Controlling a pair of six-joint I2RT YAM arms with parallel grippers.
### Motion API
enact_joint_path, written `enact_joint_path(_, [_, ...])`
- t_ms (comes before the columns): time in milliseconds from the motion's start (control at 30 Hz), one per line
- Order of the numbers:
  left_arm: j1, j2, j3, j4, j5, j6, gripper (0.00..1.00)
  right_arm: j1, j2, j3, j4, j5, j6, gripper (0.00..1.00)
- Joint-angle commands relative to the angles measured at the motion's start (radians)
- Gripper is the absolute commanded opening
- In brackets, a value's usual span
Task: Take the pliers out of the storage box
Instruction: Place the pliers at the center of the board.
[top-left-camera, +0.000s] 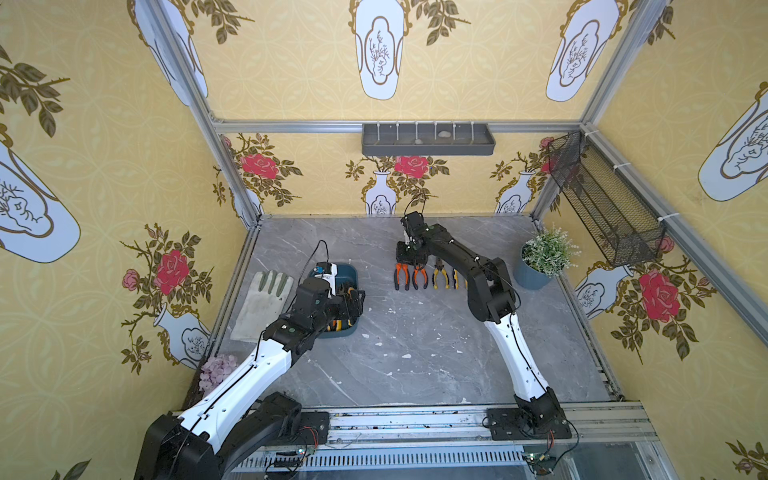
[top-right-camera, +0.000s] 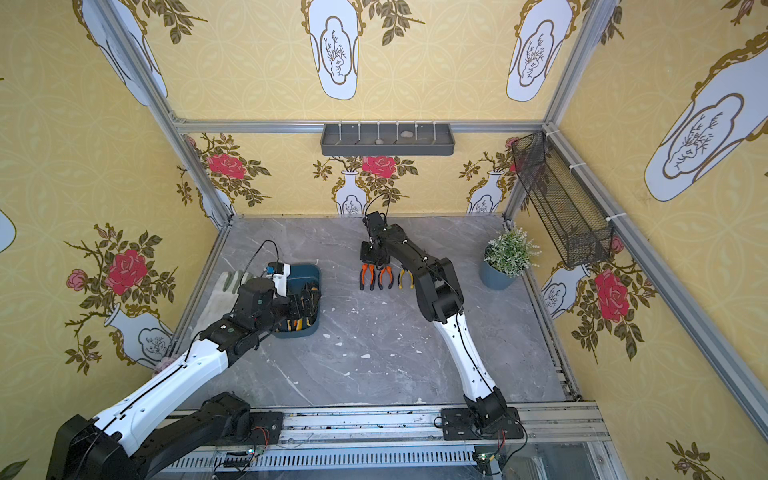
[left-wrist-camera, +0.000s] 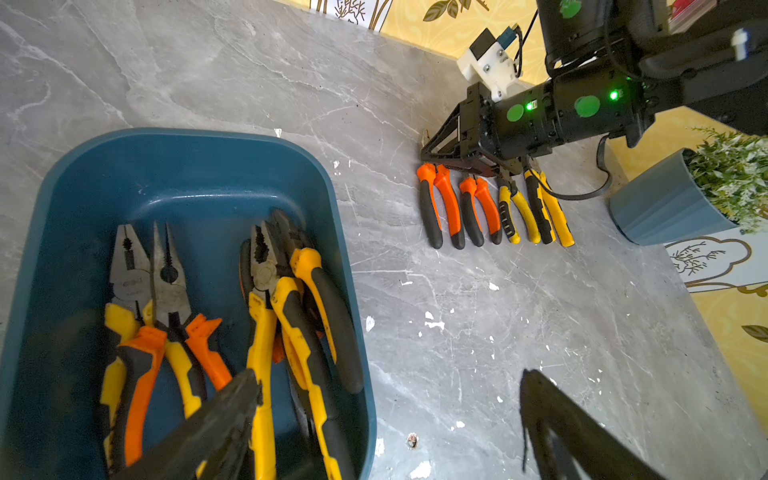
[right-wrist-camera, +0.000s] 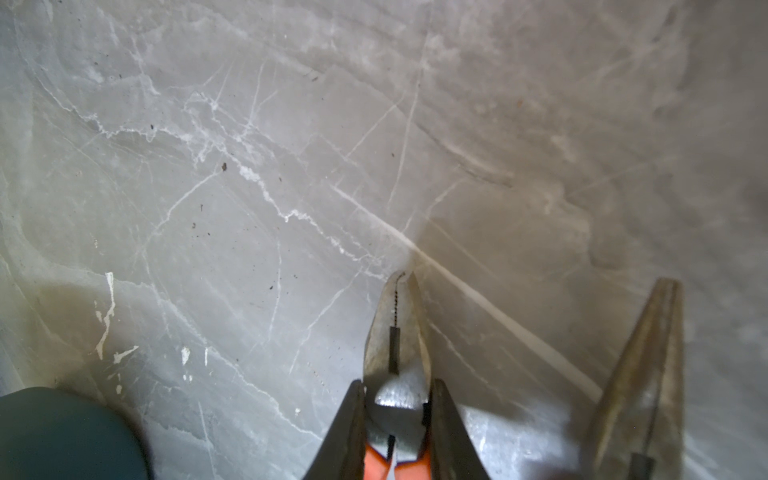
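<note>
Jaws of the right gripper (right-wrist-camera: 398, 392) are clamping the metal head of the orange-handled pliers (right-wrist-camera: 397, 332), squeezing it from both sides of the pivot. These pliers are lying flat on the grey marble table (top-left-camera: 415, 353) with the nose pointing to the back wall. They are forming the end of a row of 4, the end nearest to the storage box (left-wrist-camera: 199, 183). Just beside them the second orange pliers (left-wrist-camera: 488, 208) are lying, and after that 2 yellow-and-black pliers (left-wrist-camera: 524, 216), all parallel, handles pointing toward the robot's base.

Jaws of the left gripper (left-wrist-camera: 388, 376) are standing wide apart and are gripping nothing. This gripper is hovering over the side of the storage box that is facing the row. Its inner finger (left-wrist-camera: 224, 415) is hanging above the handles inside the box, and its outer finger (left-wrist-camera: 557, 428) is hanging outside, above the bare table.

The dark teal box is sitting on the left part of the table, well apart from the row. Inside it at least 4 pliers are lying lengthwise. Combination pliers (left-wrist-camera: 129, 270) and long-nose pliers (left-wrist-camera: 168, 282) are resting side by side, and a pile of yellow-handled pliers (left-wrist-camera: 291, 316) is leaning on the wall nearest to the row. Whether 1 more is hiding under this pile, I cannot tell.

A pale work glove (top-left-camera: 266, 299) is lying just beside the box, on the side away from the row. A potted plant (top-left-camera: 544, 253) is standing near the right back corner.
</note>
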Motion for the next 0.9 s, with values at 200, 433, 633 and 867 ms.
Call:
enact_joint_path(200, [0.001, -0.011, -0.014, 0.021, 0.005, -0.002, 0.99, -0.010, 0.005, 0.021, -0.033, 0.026, 0.001, 0.23])
enact_joint_path(433, [0.000, -0.011, -0.013, 0.021, 0.006, -0.002, 0.99, -0.010, 0.011, 0.047, -0.045, 0.024, 0.002, 0.37])
enact_joint_path(633, [0.001, -0.028, -0.020, 0.012, 0.004, -0.002, 0.99, -0.012, 0.012, 0.061, -0.050, 0.017, 0.002, 0.42])
enact_joint_path(867, [0.001, -0.023, 0.009, -0.034, -0.006, -0.003, 0.99, -0.012, -0.131, 0.087, -0.071, 0.060, -0.006, 0.44])
